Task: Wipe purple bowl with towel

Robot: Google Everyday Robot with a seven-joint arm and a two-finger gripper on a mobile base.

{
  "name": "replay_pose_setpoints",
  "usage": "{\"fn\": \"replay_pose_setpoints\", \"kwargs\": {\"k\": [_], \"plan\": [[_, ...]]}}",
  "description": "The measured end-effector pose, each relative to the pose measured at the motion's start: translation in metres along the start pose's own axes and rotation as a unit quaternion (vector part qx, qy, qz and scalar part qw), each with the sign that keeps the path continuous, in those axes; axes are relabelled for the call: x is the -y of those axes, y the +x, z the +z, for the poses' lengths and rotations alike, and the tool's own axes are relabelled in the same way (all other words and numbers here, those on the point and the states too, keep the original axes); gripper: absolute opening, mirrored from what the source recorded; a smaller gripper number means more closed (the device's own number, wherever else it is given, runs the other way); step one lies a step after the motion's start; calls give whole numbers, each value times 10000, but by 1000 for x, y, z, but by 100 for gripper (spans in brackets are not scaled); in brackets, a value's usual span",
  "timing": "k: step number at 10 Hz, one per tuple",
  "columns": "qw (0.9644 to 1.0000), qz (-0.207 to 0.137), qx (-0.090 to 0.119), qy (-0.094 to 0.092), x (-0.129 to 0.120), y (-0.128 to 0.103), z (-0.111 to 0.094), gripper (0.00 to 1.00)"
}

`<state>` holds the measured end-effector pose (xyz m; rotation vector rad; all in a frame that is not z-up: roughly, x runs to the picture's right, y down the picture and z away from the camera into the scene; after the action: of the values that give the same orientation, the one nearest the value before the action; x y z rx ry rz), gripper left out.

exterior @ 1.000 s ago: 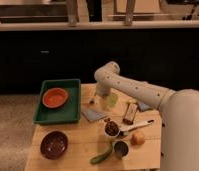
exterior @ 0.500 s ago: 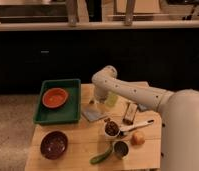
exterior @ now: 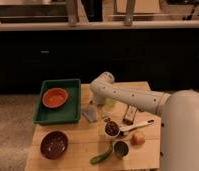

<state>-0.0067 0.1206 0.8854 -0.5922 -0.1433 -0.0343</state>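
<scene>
The purple bowl sits at the front left of the wooden table. The grey towel lies crumpled near the table's middle, just right of the green tray. My white arm reaches in from the right and bends down over the towel. My gripper is at the towel's upper edge, well away from the bowl. It is above the towel, not touching it.
A green tray holds an orange bowl at the back left. A pale green cup, a dark packet, a small bowl, a white spoon, an orange fruit, a dark cup and a green vegetable crowd the right half.
My arm has swung slightly left and lowered toward the towel. The towel and bowl have not moved.
</scene>
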Motion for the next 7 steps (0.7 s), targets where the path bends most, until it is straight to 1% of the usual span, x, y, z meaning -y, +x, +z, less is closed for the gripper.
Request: {"fn": "replay_pose_setpoints", "kwargs": {"k": [3,5,7], "plan": [[9997,249,41,-52,-6,4,15,80],[9994,319,55,-103,-10,7,21,80],[9994,319,39,-132,-13,8,24,80]]}}
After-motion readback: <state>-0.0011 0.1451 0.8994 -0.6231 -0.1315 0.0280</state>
